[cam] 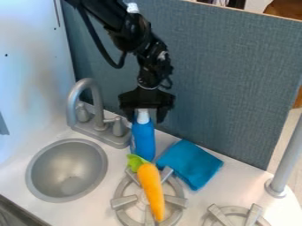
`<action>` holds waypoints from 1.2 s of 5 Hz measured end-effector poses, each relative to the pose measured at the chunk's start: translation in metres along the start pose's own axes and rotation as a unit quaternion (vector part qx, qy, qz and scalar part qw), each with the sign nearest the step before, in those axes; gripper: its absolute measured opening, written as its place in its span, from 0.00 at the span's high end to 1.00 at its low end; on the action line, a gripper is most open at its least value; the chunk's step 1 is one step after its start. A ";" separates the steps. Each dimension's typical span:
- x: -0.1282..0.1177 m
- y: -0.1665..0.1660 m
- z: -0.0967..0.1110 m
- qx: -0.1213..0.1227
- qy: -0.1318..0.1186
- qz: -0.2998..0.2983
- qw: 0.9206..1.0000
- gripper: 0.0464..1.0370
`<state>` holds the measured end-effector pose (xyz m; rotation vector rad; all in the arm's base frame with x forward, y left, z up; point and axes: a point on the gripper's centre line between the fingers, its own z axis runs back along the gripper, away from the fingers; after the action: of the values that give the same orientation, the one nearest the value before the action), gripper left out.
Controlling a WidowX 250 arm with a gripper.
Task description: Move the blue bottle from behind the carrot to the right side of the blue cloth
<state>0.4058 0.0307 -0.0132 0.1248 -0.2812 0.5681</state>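
Camera view: we look down at a slant on the toy-kitchen bench (239, 178).
Pincer (144, 117): open, pointing down, a finger out to each side of the white cap (143, 115); no firm hold that we can see, contact w/ the cap unclear.
Bottle (143, 140): blue, upright below the pincer, b/w faucet (98, 106) & cloth (190, 164).
Grip: we'd keep the cap centred & shut both sides evenly, as a tall, slim bottle could tip if one side pushes first; the wider body prob. gives a surer hold than the cap.
Carrot (152, 190): orange, lying on the burner (122, 201), green top nr the bottle's base; we'd avoid dragging the base that way.
Faucet side: metal-grey base close by, so we'd want little sideways swing.
Panel (224, 79): upright behind the bottle; we'd mind the clearance at the back, esp. w/ the fingers spread.
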 end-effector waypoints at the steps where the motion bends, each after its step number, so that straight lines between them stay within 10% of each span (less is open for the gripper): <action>1: 0.001 -0.001 -0.005 0.003 0.001 -0.001 1.000 0.32; 4: -0.003 -0.005 0.004 -0.018 0.013 0.003 1.000 0.50; 6: -0.004 -0.015 0.060 -0.076 -0.004 0.003 0.997 0.51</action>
<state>0.3971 0.0039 0.0421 -0.0215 -0.3328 0.5506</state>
